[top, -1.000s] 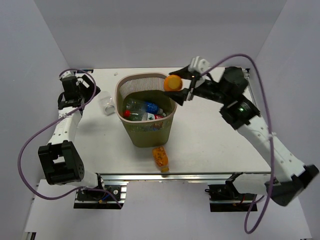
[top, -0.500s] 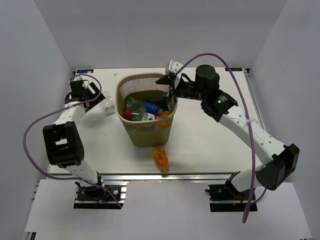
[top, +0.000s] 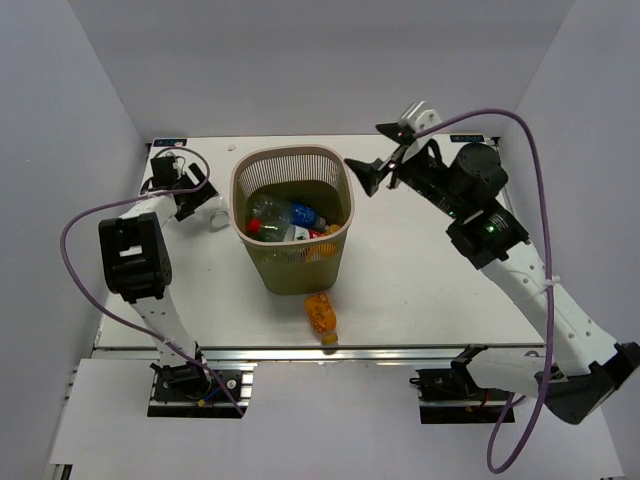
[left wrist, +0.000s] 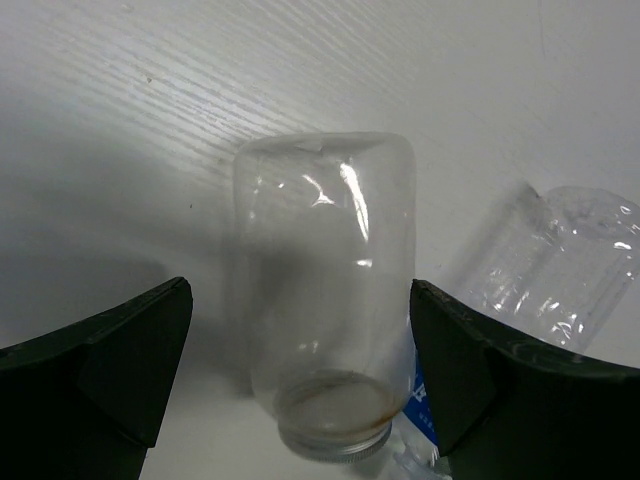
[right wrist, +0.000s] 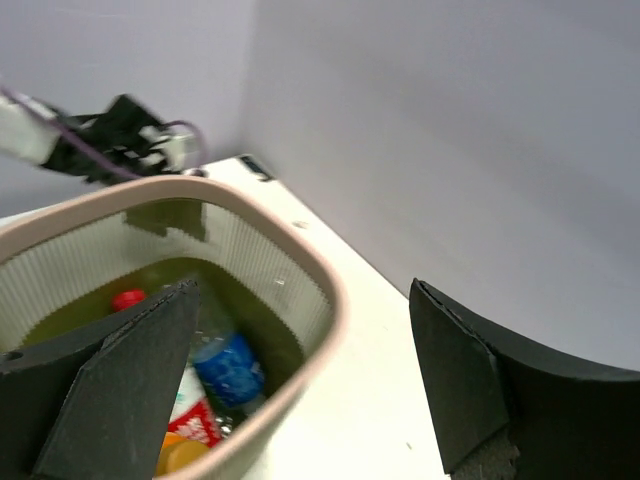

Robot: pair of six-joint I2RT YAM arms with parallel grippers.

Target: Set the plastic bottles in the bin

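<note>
The olive-tan latticed bin stands mid-table and holds several plastic bottles, among them a blue-labelled one, a red-capped one and an orange one. Another orange bottle lies on the table in front of the bin. My left gripper is open at the far left, and in the left wrist view a clear squat bottle lies between its fingers, untouched. A second clear blue-labelled bottle lies just to its right. My right gripper hangs open and empty beside the bin's right rim.
White walls close in the table at the back and both sides. A metal rail runs along the near edge. Purple cables loop from both arms. In the right wrist view the left arm shows beyond the bin.
The right gripper opened over the bin; the orange bottle it held now lies inside. It has drawn back to the right. The left arm swung to the clear bottles at far left.
</note>
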